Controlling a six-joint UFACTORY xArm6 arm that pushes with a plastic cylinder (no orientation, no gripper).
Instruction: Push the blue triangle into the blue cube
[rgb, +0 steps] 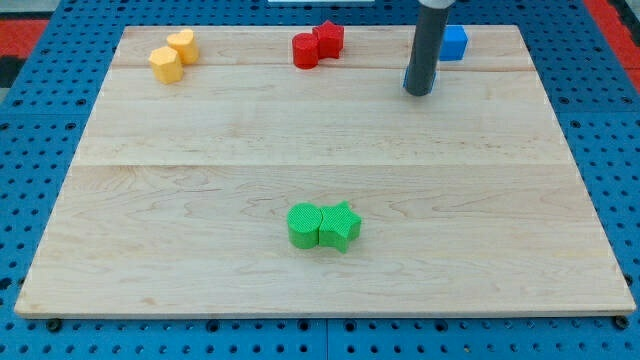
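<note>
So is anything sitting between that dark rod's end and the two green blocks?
No. In the camera view, only bare wooden board lies between my tip and the green blocks.

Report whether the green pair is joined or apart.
Joined: the green cylinder and green star touch side by side, with no gap visible.

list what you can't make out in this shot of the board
- Blue triangle: likely the blue thing mostly hidden by the rod's lower end; only its edges show, so its shape cannot be told.
- Blue block: its left part is hidden by the rod, so its full shape is unclear.
- Rod's upper part: cut off by the view's top.
- My tip: visible, below-left of the blue block; contact with any block cannot be told.
</note>
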